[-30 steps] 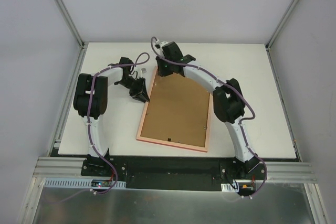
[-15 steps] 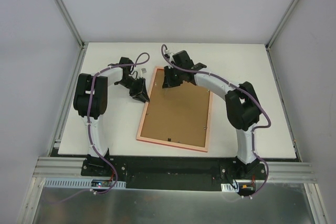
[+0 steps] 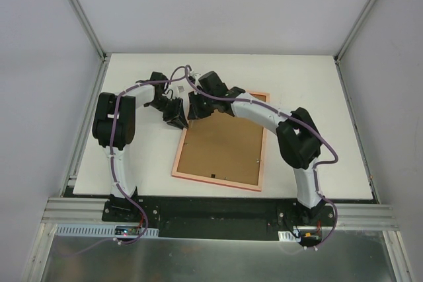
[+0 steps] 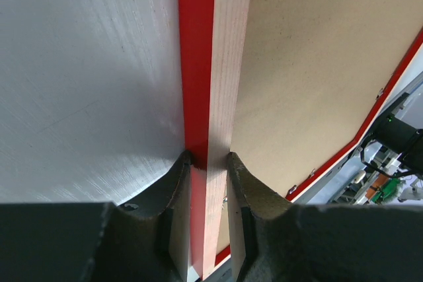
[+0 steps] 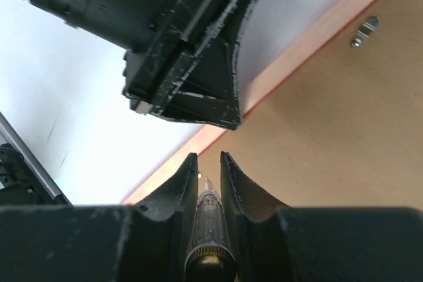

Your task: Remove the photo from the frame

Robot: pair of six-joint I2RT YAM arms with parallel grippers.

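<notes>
The frame (image 3: 218, 181) lies face down on the white table, its pale wood-pink back up and the brown backing board (image 3: 221, 146) set in it. The photo is hidden under the board. My left gripper (image 3: 177, 118) is shut on the frame's left rail near its middle; in the left wrist view its fingers (image 4: 177, 183) clamp the red and pale rail (image 4: 208, 97). My right gripper (image 3: 193, 109) is shut on a pen-like tool (image 5: 208, 219), its tip just above the board's left edge, close to the left gripper (image 5: 188, 64).
Small metal retaining clips hold the board: one (image 5: 365, 31) on the left rail, others near the front rail (image 3: 215, 175) and right rail (image 3: 258, 161). The white table (image 3: 317, 97) is bounded by cage posts and grey walls. The two arms nearly touch over the middle of the frame's left rail.
My right gripper has moved from the frame's far left corner to the middle of the left rail, beside the left gripper. The left arm and the frame have not moved.
</notes>
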